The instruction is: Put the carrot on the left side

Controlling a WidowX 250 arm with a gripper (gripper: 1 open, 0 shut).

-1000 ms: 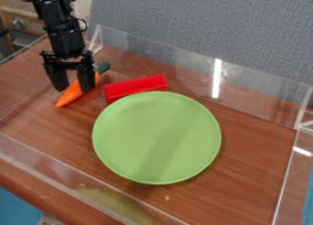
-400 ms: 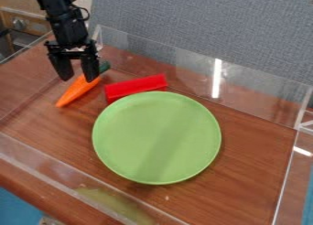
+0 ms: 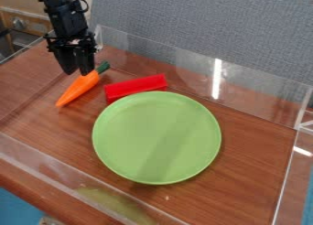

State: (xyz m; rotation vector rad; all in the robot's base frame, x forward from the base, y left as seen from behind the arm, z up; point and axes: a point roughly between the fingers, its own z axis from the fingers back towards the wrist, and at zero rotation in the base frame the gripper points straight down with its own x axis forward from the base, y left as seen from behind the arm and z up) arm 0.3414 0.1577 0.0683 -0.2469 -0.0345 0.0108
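The orange carrot [image 3: 76, 88] lies on the wooden table at the left, beyond the green plate's [image 3: 156, 135] left rim. Its thin end points toward the front left and its green stem tip toward the back right. My black gripper [image 3: 76, 68] hangs just above the carrot's stem end, pointing down. Its fingers stand a little apart with nothing between them, clear of the carrot.
A red rectangular block [image 3: 134, 86] lies just right of the carrot, behind the plate. A low clear plastic wall [image 3: 244, 82] rings the table. A grey panel [image 3: 208, 23] stands at the back.
The gripper has risen off the carrot, and its fingers have drawn closer together. The carrot stays where it lay on the table.
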